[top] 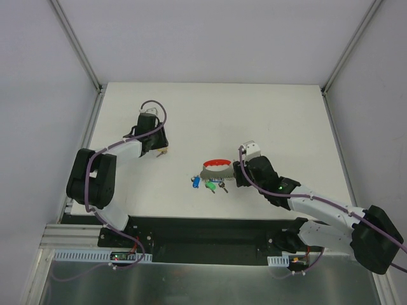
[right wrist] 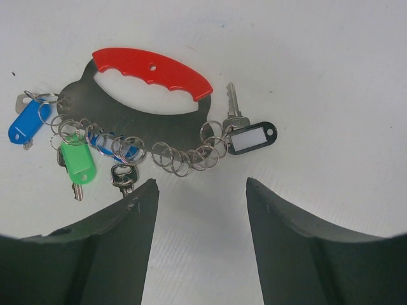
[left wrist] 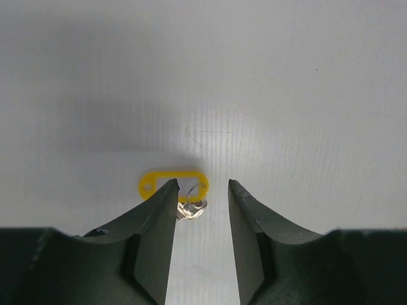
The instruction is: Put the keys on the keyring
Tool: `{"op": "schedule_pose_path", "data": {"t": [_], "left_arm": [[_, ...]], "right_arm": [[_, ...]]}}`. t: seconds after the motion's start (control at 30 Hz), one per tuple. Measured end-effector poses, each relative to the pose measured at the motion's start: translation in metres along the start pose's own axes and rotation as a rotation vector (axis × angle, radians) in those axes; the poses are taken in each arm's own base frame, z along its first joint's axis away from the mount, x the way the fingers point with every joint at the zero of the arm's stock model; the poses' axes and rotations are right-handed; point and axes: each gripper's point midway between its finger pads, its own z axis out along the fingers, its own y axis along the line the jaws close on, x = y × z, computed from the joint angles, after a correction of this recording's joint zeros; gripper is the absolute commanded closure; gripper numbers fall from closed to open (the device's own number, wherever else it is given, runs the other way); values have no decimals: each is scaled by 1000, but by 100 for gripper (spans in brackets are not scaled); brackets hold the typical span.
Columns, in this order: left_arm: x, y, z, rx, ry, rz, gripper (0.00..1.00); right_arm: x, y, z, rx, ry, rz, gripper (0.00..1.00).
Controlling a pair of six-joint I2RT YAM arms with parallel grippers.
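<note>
The keyring lies at mid-table: a red loop band (right wrist: pixel 152 68) (top: pixel 216 163) on a grey piece (right wrist: pixel 127 115), with a chain of small metal rings (right wrist: pixel 181 155) along its lower edge. On the rings hang a blue-capped key (right wrist: pixel 25 124), a green-capped key (right wrist: pixel 78 165), a second blue-capped key (right wrist: pixel 124 175) and a dark-tagged key (right wrist: pixel 252 138). My right gripper (right wrist: pixel 200 184) (top: pixel 239 173) is open and empty just short of the rings. A yellow-capped key (left wrist: pixel 166 180) (top: pixel 163 151) lies apart at the left. My left gripper (left wrist: pixel 202 185) is open over it, and its left finger hides part of the yellow cap.
The white table (top: pixel 267 121) is walled by grey panels at the left, back and right. A black rail (top: pixel 203 232) with the arm bases runs along the near edge.
</note>
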Motion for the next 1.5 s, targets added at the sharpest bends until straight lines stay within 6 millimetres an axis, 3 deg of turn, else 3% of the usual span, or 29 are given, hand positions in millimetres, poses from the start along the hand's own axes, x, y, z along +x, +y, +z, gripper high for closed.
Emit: {"op": "schedule_pose_path", "data": {"t": [0.43,0.77,1.07,1.27,1.5], "left_arm": [[14,5,9,-21,81,23,76],[17,4,12,-17,110,29,100],[26,-7,7,50,157,42,100],[25,-33,-7,139,152,120,100],[31,-91,-37,303,101,309,100]], "right_arm": [[-3,0,-2,-5,-22,6,38],[-3,0,-2,-5,-22,6,39],[-3,1,-2,-9,-23,7,39],[-5,3,-4,-26,-37,12,39],[-6,10,-10,-81,-64,21,39]]}}
